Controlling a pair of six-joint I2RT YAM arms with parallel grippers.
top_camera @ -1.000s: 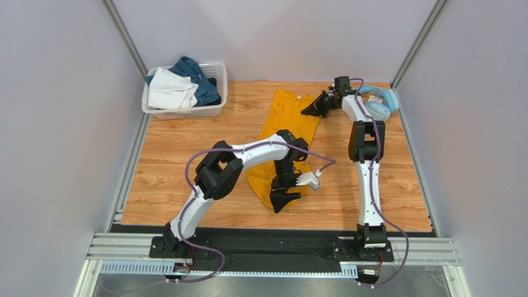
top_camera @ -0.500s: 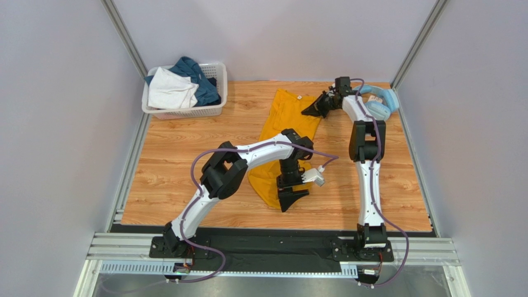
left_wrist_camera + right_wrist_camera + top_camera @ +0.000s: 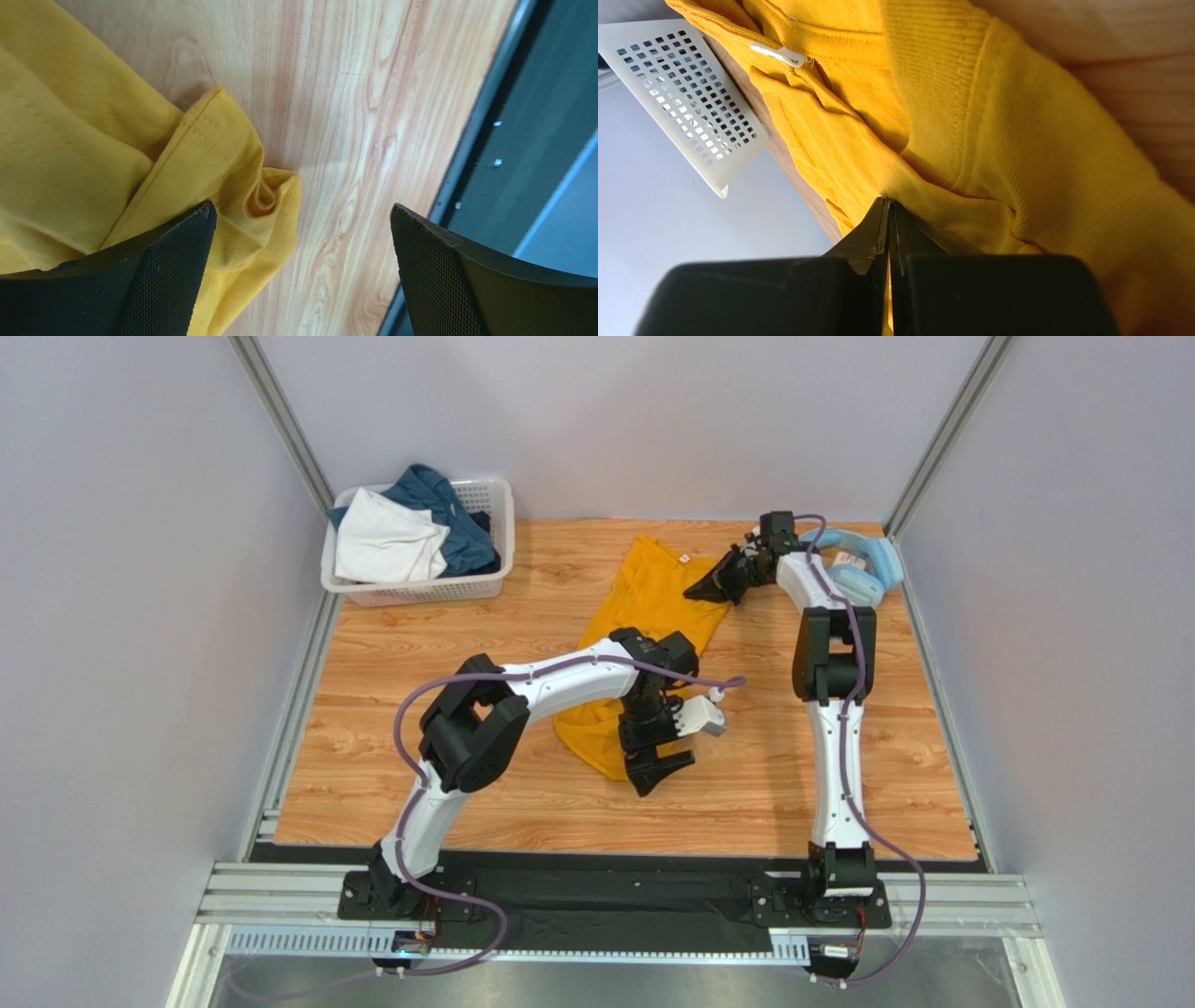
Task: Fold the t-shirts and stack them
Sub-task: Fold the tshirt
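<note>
Downward, left gripper (image 3: pixel 659 773) over yellow t-shirt (image 3: pixel 648 595).

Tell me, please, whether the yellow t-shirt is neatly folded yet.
Not neatly: the yellow t-shirt lies in a long rumpled strip on the table, its near corner crumpled.

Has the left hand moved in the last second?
Yes. The left hand has moved away from the table's near edge, toward the far side.
</note>
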